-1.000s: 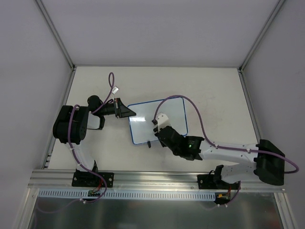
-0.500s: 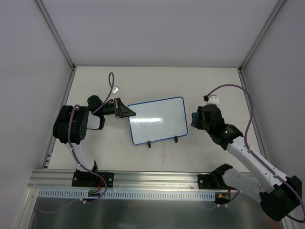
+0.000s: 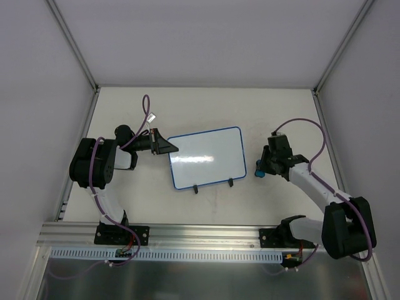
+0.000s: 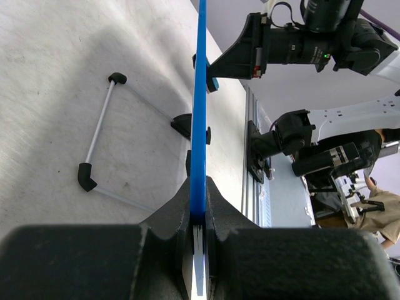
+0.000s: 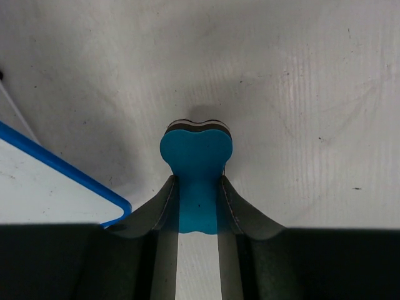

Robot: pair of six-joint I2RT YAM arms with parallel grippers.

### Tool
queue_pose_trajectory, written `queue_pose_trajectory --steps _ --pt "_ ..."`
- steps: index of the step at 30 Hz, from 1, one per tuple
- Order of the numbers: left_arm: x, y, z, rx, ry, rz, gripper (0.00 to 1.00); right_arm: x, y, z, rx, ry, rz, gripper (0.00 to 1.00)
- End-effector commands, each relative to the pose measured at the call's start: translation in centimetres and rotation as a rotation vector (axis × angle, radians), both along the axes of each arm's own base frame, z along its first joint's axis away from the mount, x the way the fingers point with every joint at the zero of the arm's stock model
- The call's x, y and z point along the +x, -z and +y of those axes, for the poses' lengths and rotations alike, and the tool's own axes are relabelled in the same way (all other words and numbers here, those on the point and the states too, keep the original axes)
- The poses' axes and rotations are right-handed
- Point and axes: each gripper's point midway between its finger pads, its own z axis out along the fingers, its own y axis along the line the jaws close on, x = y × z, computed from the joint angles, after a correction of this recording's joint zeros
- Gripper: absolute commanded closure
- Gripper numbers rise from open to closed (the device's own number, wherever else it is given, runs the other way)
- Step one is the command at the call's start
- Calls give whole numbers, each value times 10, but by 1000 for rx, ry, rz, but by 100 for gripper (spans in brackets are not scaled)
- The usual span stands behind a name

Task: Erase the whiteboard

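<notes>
The whiteboard (image 3: pixel 208 157), white with a thin blue frame and two black feet, stands mid-table; its face looks blank. My left gripper (image 3: pixel 170 149) is shut on its left edge; the left wrist view shows the blue frame (image 4: pixel 199 112) edge-on between the jaws. My right gripper (image 3: pixel 260 170) is to the right of the board, low over the table, shut on a small blue eraser (image 3: pixel 258 172). In the right wrist view the eraser (image 5: pixel 196 165) is pinched between the jaws, and the board's blue corner (image 5: pixel 75 177) shows at left.
A wire stand with black end caps (image 4: pixel 97 134) lies behind the board in the left wrist view. White walls enclose the table on three sides. A metal rail (image 3: pixel 200 234) runs along the near edge by the arm bases.
My right arm has swung off the board's face to the right and come down beside its right edge with the eraser. The left gripper and the board have not moved.
</notes>
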Motion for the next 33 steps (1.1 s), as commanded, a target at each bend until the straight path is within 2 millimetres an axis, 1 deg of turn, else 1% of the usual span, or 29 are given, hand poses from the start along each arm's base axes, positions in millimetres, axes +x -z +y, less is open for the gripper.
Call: queue_pose_trajectory --steps 1,3,6,10,12,13,14,15,17,19,21,23,24,25,26,27,28,30,33 --pt "-5 -33 -3 -13 48 -375 100 16 -1 3 18 19 -41 100" --pt "-4 -33 -3 -13 48 -373 100 18 4 2 -2 17 -25 99" --pt "-5 -32 -3 -13 48 -372 100 18 12 0 -23 15 1 96" --pt "-5 -33 -3 -14 50 -369 100 19 18 0 -29 17 22 94" --pt "-5 -32 -3 -14 50 -366 100 19 20 -1 -33 15 29 91" --pt "-5 -33 -3 -14 50 -367 100 19 21 -2 -38 15 31 87" --pt "-4 -33 -3 -14 50 -369 100 18 21 -1 -39 10 32 74" --pt "-4 -33 -3 -14 50 -366 100 18 21 -1 -38 8 33 67" --pt "-4 -33 -3 -15 50 -361 100 17 21 -1 -40 0 30 57" --pt "-4 -32 -3 -16 52 -357 100 17 19 -2 -45 1 24 56" --pt "-4 -33 -3 -16 52 -358 100 17 16 -3 -47 1 11 43" --pt "-4 -33 -3 -15 50 -357 99 17 15 -4 -51 -1 6 35" --pt "-4 -33 -3 -15 50 -360 98 18 13 -4 -50 0 -1 34" --pt "-3 -33 -2 -15 47 -361 95 18 11 -4 -50 -1 -5 33" --pt "-3 -33 -2 -15 47 -358 92 19 11 -4 -50 0 -8 30" --pt "-3 -34 -2 -15 46 -361 91 20 8 -4 -49 1 -16 29" --pt "-3 -34 -1 -15 43 -361 86 20 7 -4 -49 -1 -16 28" --pt "-3 -35 -1 -15 39 -364 81 22 3 -4 -47 -4 -27 28" --pt "-3 -35 0 -14 35 -367 76 22 -2 -2 -39 -9 -43 27"
